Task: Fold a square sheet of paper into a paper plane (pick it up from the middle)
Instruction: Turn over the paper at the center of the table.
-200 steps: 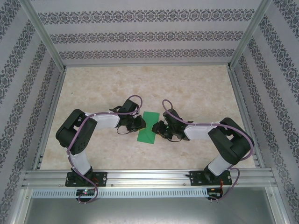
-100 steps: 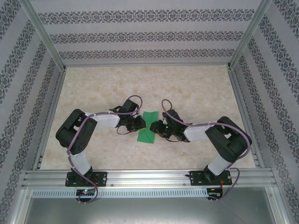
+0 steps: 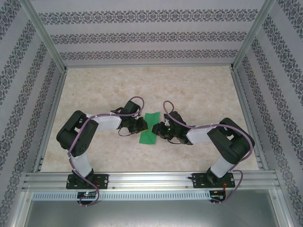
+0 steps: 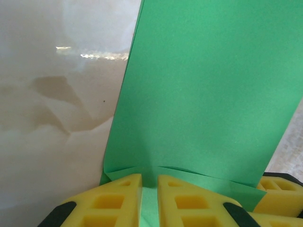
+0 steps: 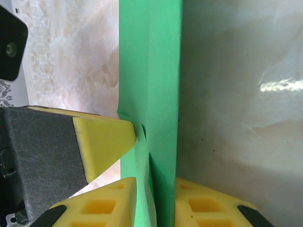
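Observation:
The square sheet of paper (image 3: 150, 128), bright green, lies mid-table folded into a long strip between the two grippers. My left gripper (image 3: 143, 124) is at its left edge. In the left wrist view the paper (image 4: 203, 85) stretches away from the left gripper (image 4: 149, 189), whose yellow fingers stand shut with a thin slit, tips pressing on a creased flap. My right gripper (image 3: 160, 129) is at the paper's right side. In the right wrist view the raised fold of paper (image 5: 156, 71) fills the gap of the right gripper (image 5: 156, 208), not yet pinched. The left gripper's finger (image 5: 104, 142) touches the fold from the left.
The marble-patterned table (image 3: 189, 90) is ringed by patterned walls and aluminium posts. A metal rail (image 3: 151, 178) with both arm bases runs along the near edge. The right gripper's fingertip (image 4: 279, 194) shows at the lower right of the left wrist view.
My right gripper has shifted slightly left and narrowed its jaws on the paper, whose right side has lifted into a fold. The left arm has stayed still.

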{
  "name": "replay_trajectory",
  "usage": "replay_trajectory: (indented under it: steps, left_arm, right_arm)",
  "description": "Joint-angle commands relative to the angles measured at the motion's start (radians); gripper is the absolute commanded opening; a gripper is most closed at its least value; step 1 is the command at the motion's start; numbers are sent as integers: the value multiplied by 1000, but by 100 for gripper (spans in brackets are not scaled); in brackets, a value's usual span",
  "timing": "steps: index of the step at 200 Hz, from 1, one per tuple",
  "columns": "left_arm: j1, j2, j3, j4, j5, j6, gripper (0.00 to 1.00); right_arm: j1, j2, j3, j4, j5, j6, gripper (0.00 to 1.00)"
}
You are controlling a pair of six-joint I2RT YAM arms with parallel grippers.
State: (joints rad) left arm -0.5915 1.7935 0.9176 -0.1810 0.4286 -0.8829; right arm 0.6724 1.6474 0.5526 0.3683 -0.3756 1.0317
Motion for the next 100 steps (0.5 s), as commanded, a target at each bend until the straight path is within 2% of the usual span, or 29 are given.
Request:
replay_trajectory:
  steps: [1,70,100]
  left_arm:
    - [-3,-35,20,-40,-5,1,18]
    - [-4,-111,29,-82,-48,18,21]
    - [-3,-169,28,-126,-94,35,22]
  right_arm:
    - [4,5,3,23,-23,-36,24]
    - [2,-20,19,-25,-26,-52,15]
    - [0,-41,36,-73,-26,-69,14]
